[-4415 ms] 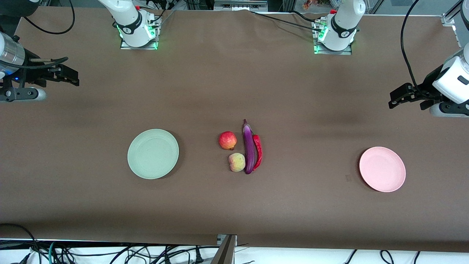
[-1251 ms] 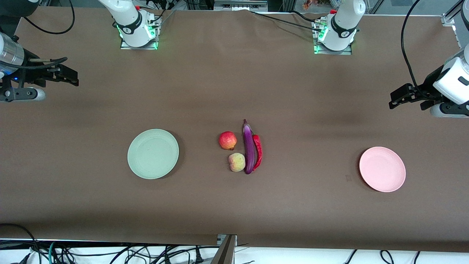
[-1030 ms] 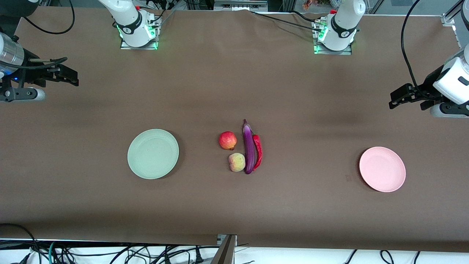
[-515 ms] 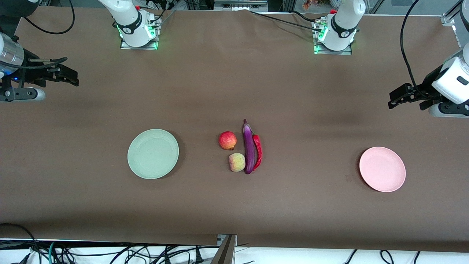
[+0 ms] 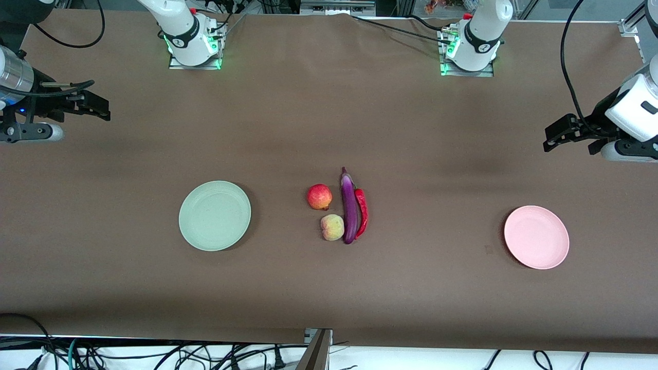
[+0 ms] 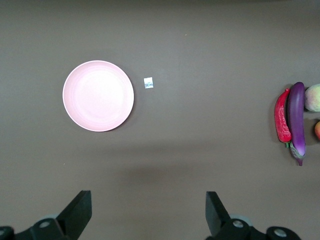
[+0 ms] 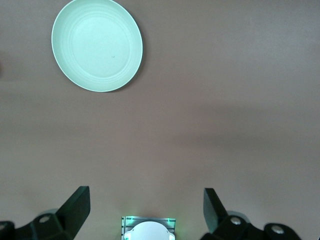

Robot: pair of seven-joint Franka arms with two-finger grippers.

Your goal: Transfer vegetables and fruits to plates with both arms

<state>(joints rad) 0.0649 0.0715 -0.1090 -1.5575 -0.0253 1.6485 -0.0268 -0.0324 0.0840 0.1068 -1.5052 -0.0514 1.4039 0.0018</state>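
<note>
The left hand (image 5: 554,140) hangs open and empty at the right edge of the frame, above bare brown table (image 5: 329,288). The right hand (image 5: 100,109) hangs open and empty at the left edge. In the centre lie a long glossy purple eggplant (image 5: 349,206), a curved red chili pepper (image 5: 363,211) touching it on the left arm's side, a round red pomegranate-like fruit (image 5: 319,197) and, lower, a pale yellow-pink peach (image 5: 332,227) against the eggplant. A round pale green plate (image 5: 215,216) sits empty centre-left; a round pale pink plate (image 5: 536,237) sits empty lower right.
</note>
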